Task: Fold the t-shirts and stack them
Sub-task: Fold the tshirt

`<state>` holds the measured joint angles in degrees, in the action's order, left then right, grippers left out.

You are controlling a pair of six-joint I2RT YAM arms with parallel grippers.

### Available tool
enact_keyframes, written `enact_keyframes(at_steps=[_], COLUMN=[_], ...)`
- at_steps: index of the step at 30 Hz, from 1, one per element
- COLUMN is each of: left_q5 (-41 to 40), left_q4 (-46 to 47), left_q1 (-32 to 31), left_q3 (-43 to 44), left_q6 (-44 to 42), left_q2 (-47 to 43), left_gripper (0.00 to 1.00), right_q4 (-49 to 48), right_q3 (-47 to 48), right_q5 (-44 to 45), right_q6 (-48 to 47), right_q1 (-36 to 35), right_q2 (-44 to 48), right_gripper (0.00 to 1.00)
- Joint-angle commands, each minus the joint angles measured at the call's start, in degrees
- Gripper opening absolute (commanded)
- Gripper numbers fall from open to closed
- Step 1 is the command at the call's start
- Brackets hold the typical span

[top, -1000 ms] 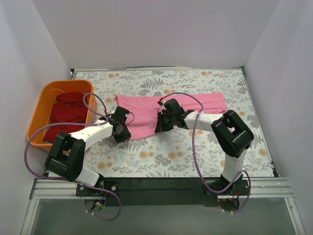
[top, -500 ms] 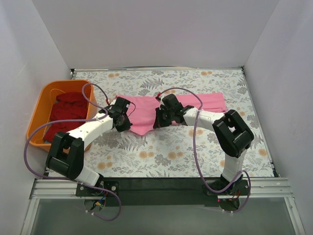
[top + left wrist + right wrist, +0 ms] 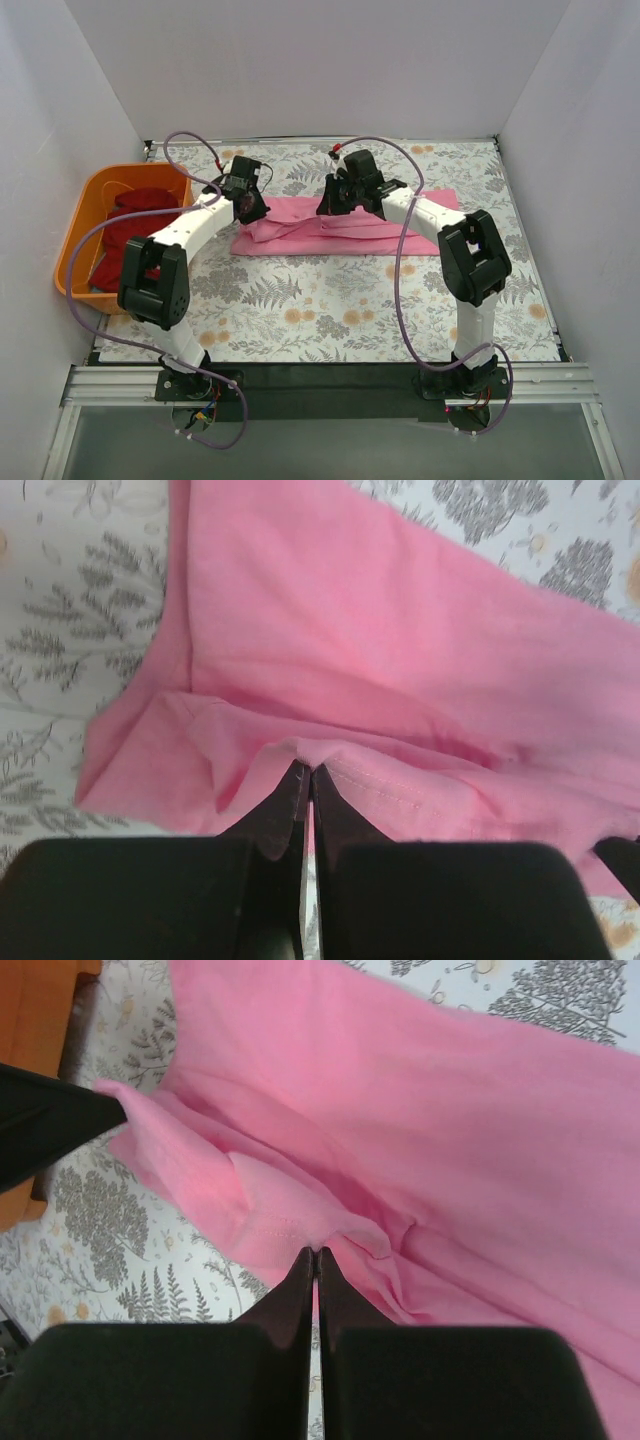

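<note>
The bright pink t-shirt (image 3: pixel 300 228) lies folded lengthwise as a band across the far middle of the table. My left gripper (image 3: pixel 246 203) is shut on its hem at the left end; the pinched hem shows in the left wrist view (image 3: pixel 305 765). My right gripper (image 3: pixel 335 200) is shut on the hem near the middle; the right wrist view shows that pinch (image 3: pixel 317 1250) with pink cloth (image 3: pixel 450 1110) spread beyond. Dark red t-shirts (image 3: pixel 135 230) lie piled in the orange basket (image 3: pixel 80 215) at the left.
The table carries a floral cloth (image 3: pixel 330 300). White walls close the cell on three sides. The basket stands just left of my left arm. Purple cables loop above both arms.
Both grippers have carried the shirt's near hem away from me toward the far edge, folding the near half over the far half. The shirt is now a narrower band.
</note>
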<state>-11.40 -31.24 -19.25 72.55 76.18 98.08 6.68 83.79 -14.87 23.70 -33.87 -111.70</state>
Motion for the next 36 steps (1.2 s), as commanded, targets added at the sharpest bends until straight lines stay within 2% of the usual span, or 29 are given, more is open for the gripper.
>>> enact_keyframes(at_steps=[1, 11, 19, 26, 36], left_q5=[-0.4, 0.4, 2.6, 8.0, 10.4], left_q4=[3.9, 10.0, 10.7, 14.5, 15.5], left_q1=[0.9, 2.9, 4.6, 4.5, 4.5], left_q3=[5.6, 11.5, 14.6, 15.1, 16.5], left_q6=[-3.8, -7.3, -7.8, -9.7, -10.9], left_q2=[1.8, 8.6, 13.5, 13.7, 15.4], left_gripper=[0.0, 0.0, 0.0, 0.0, 0.0], right_q4=[1.4, 1.3, 1.3, 0.1, -2.2], right_q3=[4.5, 14.2, 18.7, 14.4, 10.4], right_q5=[-1.7, -4.9, -6.0, -3.5, -2.4], right_q6=[-2.2, -3.9, -2.4, 0.8, 3.5], right_q1=[1.6, 4.2, 5.8, 6.5, 6.9], right_q2=[-3.0, -11.4, -15.7, -14.5, -12.7], right_gripper=[0.01, 0.01, 0.01, 0.01, 0.01])
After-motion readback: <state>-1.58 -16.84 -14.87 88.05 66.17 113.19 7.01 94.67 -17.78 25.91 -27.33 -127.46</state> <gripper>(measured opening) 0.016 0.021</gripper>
